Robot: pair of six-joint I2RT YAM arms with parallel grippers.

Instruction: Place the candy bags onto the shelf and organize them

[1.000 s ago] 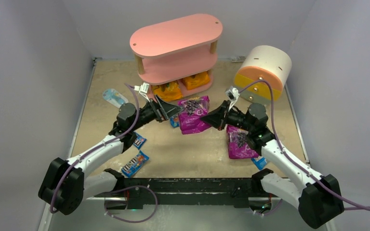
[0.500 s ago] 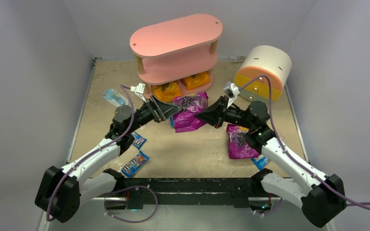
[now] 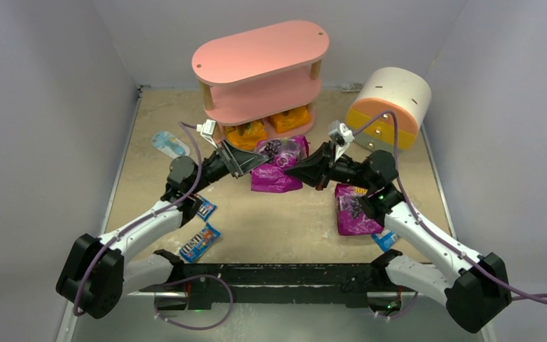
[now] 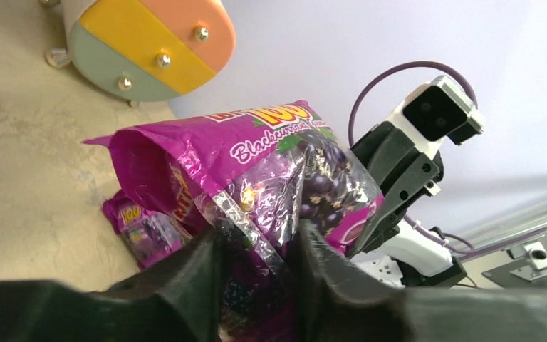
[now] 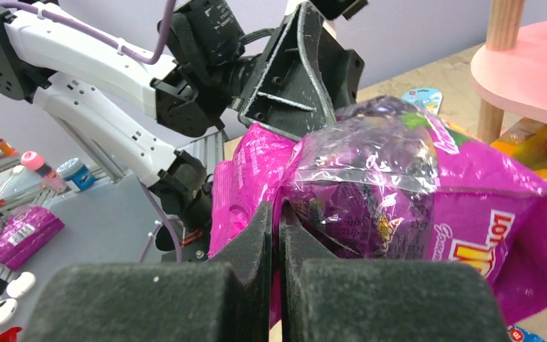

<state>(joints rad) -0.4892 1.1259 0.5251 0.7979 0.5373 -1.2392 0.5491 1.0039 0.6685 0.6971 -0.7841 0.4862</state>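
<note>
A purple candy bag (image 3: 273,168) hangs above the table in front of the pink shelf (image 3: 260,53), held from both sides. My left gripper (image 3: 253,163) is shut on its left part; in the left wrist view both fingers (image 4: 201,274) squeeze a crumpled fold of the bag (image 4: 278,164). My right gripper (image 3: 293,171) is shut on the bag's other edge, pinched thin between the pads (image 5: 260,235). Two orange bags (image 3: 248,134) (image 3: 290,120) lie on the shelf's bottom board. A second purple bag (image 3: 356,211) lies on the table under my right arm. Blue M&M's packets (image 3: 199,242) (image 3: 205,208) (image 3: 384,240) lie near the front.
A white, orange and yellow drawer unit (image 3: 392,105) stands right of the shelf. A pale blue-and-white oval item (image 3: 169,144) lies at the left. The shelf's post (image 5: 502,21) and pink board (image 5: 534,71) are close on the right in the right wrist view.
The left gripper has closed from wide open onto the purple bag. The bag, held by the right gripper, has risen and shifted slightly left, toward the shelf.
</note>
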